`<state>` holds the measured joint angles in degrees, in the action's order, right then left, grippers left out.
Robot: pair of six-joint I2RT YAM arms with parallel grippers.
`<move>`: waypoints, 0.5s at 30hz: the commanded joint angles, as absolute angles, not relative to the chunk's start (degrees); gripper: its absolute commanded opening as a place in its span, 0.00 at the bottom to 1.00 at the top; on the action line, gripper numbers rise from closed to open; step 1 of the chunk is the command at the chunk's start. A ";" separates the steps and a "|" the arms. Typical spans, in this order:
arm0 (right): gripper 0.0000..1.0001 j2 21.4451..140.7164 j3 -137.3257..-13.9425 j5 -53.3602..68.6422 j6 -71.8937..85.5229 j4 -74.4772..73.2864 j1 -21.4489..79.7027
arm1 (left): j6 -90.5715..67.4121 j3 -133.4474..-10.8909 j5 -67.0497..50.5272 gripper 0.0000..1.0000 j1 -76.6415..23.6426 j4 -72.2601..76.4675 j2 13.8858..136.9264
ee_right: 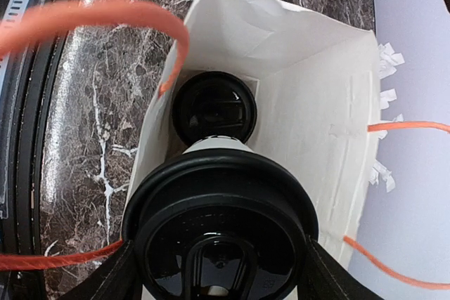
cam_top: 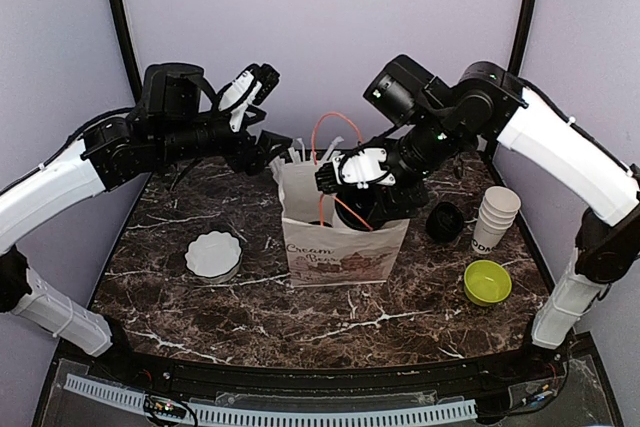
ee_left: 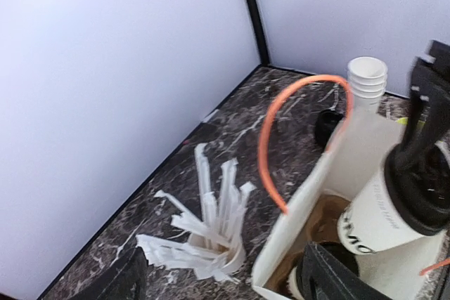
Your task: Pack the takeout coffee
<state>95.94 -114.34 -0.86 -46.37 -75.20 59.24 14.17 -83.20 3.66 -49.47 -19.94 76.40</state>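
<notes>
A white paper bag (cam_top: 345,247) with orange handles stands mid-table, mouth open. My right gripper (ee_right: 218,272) is shut on a takeout coffee cup (ee_right: 221,244), fingers pressing both sides of its black lid, and holds it tilted in the bag's mouth (ee_left: 383,209). A second lidded coffee cup (ee_right: 214,107) stands upright on the bag's floor below it. My left gripper (ee_left: 225,282) is open and holds nothing, hovering by the bag's back left corner, over the straw cup. From above, the left gripper (cam_top: 265,150) is behind the bag's left corner and the right gripper (cam_top: 365,199) over its opening.
A white cup of wrapped straws (ee_left: 211,244) stands just behind the bag's left corner. A stack of lidless cups (cam_top: 495,215), a loose black lid (cam_top: 444,220) and a green bowl (cam_top: 487,282) lie to the right. A white scalloped dish (cam_top: 213,254) sits at the left front.
</notes>
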 commanded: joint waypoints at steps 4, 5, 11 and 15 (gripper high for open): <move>0.55 96.36 -114.19 -5.19 -41.74 -81.15 65.27 | 15.93 -77.15 16.67 0.78 -43.39 -4.77 73.83; 0.55 95.96 -113.39 -5.49 -41.11 -81.16 66.00 | 16.62 -75.54 17.77 0.78 -42.38 -1.83 73.65; 0.56 94.64 -111.24 -9.94 -38.23 -78.45 68.82 | 20.37 -67.52 19.28 0.78 -38.76 10.52 73.30; 0.53 91.48 -104.33 -13.20 -37.78 -77.96 71.09 | 19.91 -66.47 17.35 0.78 -37.83 13.06 74.33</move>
<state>95.74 -109.80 -8.40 -39.83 -78.91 69.01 18.79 -67.13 17.69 -38.50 4.82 74.96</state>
